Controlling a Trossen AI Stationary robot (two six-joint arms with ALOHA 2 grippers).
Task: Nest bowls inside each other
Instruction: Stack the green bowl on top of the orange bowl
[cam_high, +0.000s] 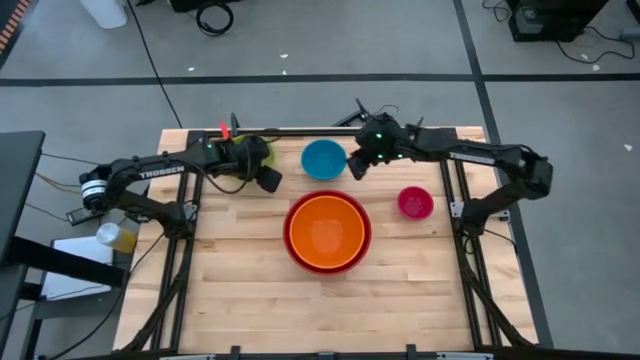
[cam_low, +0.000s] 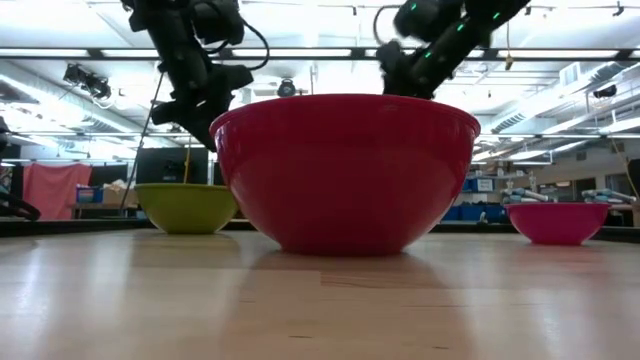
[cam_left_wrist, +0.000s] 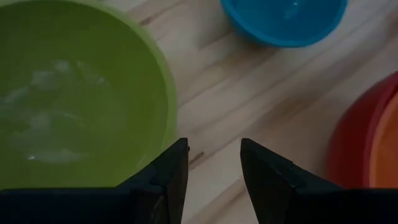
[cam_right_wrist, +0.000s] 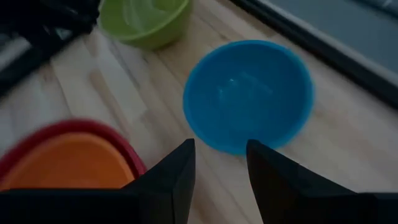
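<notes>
High view: orange bowl (cam_high: 328, 232) already sits inside red bowl (cam_high: 293, 245), mid tabletop, a bit toward the back. Three left to nest: yellow-green bowl (cam_high: 262, 152) near the back edge, left of centre; blue bowl (cam_high: 323, 159) beside it at back centre; small pink bowl (cam_high: 415, 203) alone toward the right edge.

Left gripper (cam_high: 268, 179) hangs just by the yellow-green bowl's rim, on the side facing the red stack. In its wrist cam I see fingers (cam_left_wrist: 171, 180) parted w/ bare wood between them, holding nothing; bowl rim sits just outside one finger. Right gripper (cam_high: 356, 166) hovers by the blue bowl's rim, jaws apart, also empty, blue bowl just ahead of the fingertips.

My read: step in hand is grabbing yellow-green, since it's next in size. Next move needs the right gripper shifted across so one finger goes inside the rim, one outside, then pinch, lift clear, carry over the orange bowl & drop centred. Right arm should prob hold off on blue till then.
</notes>
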